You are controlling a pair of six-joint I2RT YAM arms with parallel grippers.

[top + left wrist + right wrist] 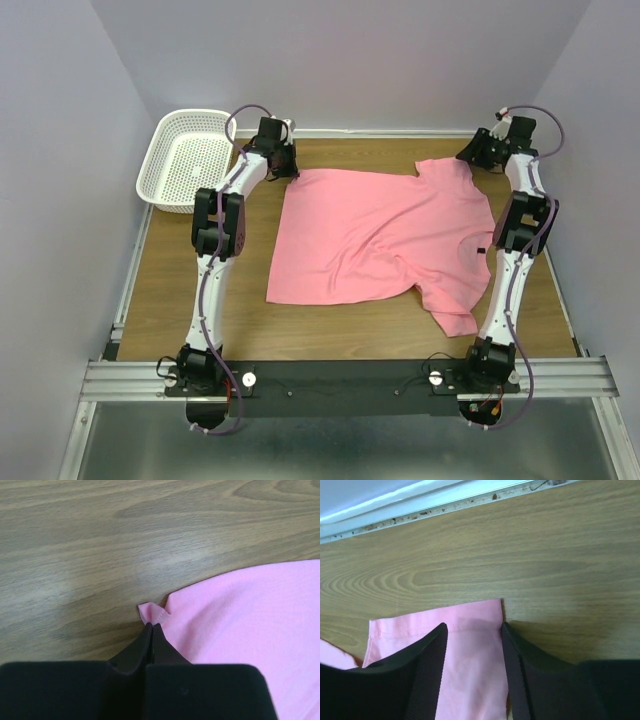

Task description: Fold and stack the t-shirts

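I'm looking down at a soft pink short-sleeved t-shirt spread out on the wood-grain desk. It lies sideways between the two arms, hem towards the left arm and sleeves towards the right arm. The cloth is mostly flat, with some creases running through the middle. One sleeve points to the far right corner and the other trails off towards the near edge, beside the right arm's lower link.

The left pincer is down at the far left corner of the t-shirt. From the left wrist camera, its black fingers are pressed together on a small puckered tip of the pink cloth, just at the corner, with bare wood beyond it.

The right pincer sits at the far sleeve. From the right wrist camera, that pincer is spread, one finger over the middle of the sleeve's hemmed end and the other at its right corner, and the cloth lies flat in the gap. I cannot tell whether the fingertips touch the desk. A pale rail runs along the far edge of the desk there.

A white plastic mesh basket stands at the far left corner, beside the left arm and apart from the t-shirt.
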